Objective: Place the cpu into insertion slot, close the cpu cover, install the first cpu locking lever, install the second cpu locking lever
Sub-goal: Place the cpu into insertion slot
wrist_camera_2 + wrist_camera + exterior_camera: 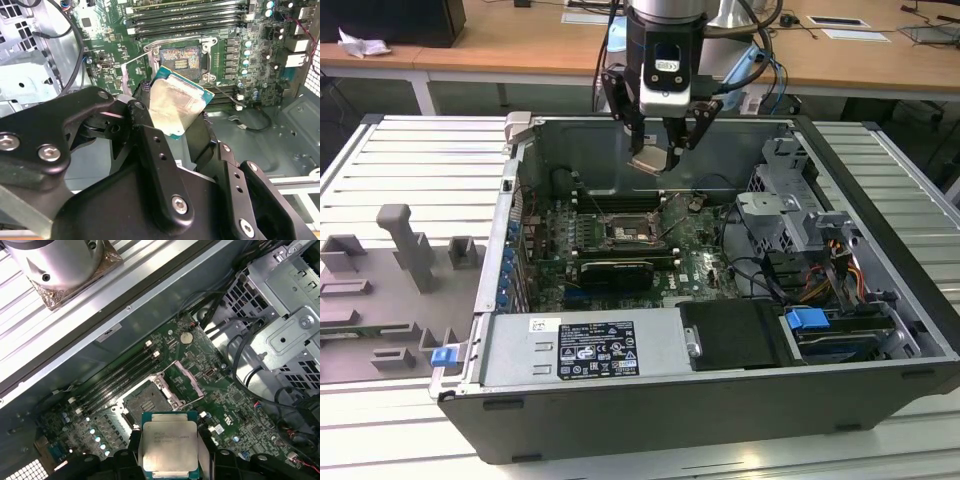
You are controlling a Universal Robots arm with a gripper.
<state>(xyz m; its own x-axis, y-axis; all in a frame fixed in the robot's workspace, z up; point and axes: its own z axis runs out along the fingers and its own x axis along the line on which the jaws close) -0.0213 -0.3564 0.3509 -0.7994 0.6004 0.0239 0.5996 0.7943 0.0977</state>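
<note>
We hold the cpu [170,446] pinched by its edges in the gripper [660,150], which hangs inside the open computer case [865,300], clear above the green board [705,268]. In the first wrist view the chip's pale metal top faces the camera. In the exterior view the insertion slot [623,232] lies between six and seven o'clock of the gripper, well apart from the chip and bare. The cpu cover [183,381] stands swung up off the slot, so the way in is open.

We judge the step in hand to be the carry to the slot, with none of the task's four parts done. To do it well, we should bring the chip square over the slot before going down, its edges parallel with the silvery rim. In the exterior view the chip looks slanted rather than level with the board, so we should flatten it first; a corner landing first could bend the contacts. The descent should be slow and straight, with no sideways sliding near the rim. We should keep the fingers off the raised cover and the memory slots [117,377] beside the slot, and let go only when the chip sits flat inside the rim.
</note>
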